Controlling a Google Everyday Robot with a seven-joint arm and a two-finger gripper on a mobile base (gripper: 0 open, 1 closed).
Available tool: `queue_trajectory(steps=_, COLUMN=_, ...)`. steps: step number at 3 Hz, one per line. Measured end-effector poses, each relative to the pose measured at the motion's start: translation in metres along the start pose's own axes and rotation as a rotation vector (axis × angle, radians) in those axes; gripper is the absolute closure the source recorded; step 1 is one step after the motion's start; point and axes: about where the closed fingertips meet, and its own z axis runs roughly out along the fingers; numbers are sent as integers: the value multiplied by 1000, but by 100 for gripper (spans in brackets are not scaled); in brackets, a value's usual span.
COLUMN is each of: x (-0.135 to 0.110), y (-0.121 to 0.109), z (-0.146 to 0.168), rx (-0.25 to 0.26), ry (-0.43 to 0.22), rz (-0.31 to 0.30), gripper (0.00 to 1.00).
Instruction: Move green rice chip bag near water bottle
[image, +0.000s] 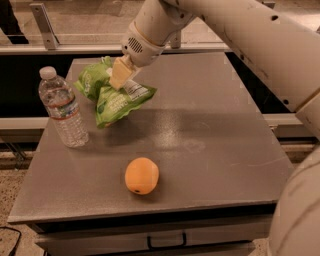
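Observation:
The green rice chip bag (112, 95) is crinkly bright green with a white label panel. It hangs just above the grey table (210, 130), at the back left. My gripper (121, 75) is shut on the bag's upper middle, its cream fingers pinching the foil. The water bottle (63, 109) stands upright at the left edge, clear and ribbed, with a white cap and a coloured label band. The bag's left end is a short way to the right of the bottle, not touching it.
An orange (142, 175) lies on the table near the front, in the middle. My white arm (240, 35) reaches in from the upper right. A metal rail (45, 22) and ledge run behind the table. A drawer handle (166, 242) shows below the front edge.

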Motion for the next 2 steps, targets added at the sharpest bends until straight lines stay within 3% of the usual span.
queue_trajectory(steps=1, x=1, y=18, z=7, rx=-23, ry=5, rz=-17, gripper=97)
queue_trajectory(steps=2, x=4, y=25, z=13, rx=-34, ry=6, rz=-14, gripper=75)
